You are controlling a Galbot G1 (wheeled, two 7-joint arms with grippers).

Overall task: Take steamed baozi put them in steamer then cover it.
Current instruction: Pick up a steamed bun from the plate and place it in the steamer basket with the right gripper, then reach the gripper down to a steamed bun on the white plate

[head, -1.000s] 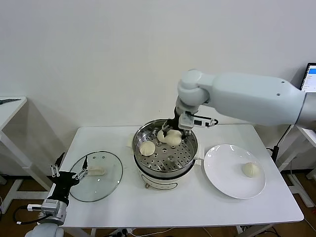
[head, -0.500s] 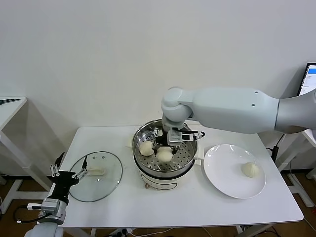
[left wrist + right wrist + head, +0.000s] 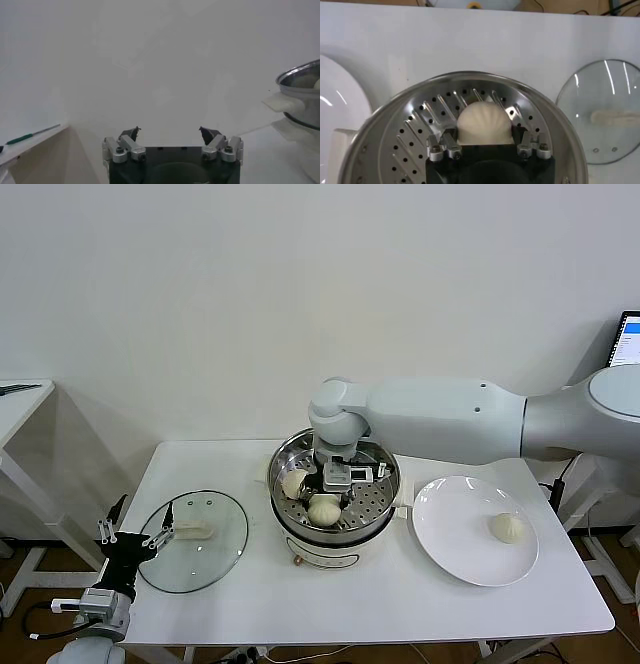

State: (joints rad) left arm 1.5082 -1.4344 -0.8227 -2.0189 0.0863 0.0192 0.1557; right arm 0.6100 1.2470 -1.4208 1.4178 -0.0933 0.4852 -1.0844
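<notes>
Steel steamer (image 3: 335,529) at table centre, perforated tray inside. Right gripper (image 3: 327,496) reaches down into steamer, fingers clamped on bun (image 3: 484,125) over near part of tray. Second bun (image 3: 293,482) on tray, just left of gripper; third not clearly seen behind arm. Last bun (image 3: 508,527) on white plate (image 3: 450,534), right of steamer. Glass lid (image 3: 195,541) flat on table, left. Left gripper (image 3: 171,136) parked at near left table edge, fingers spread, holding nothing.

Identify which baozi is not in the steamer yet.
The lone baozi on the white plate, right of the steamer. The others are in the steamer, one between the right gripper fingers.
</notes>
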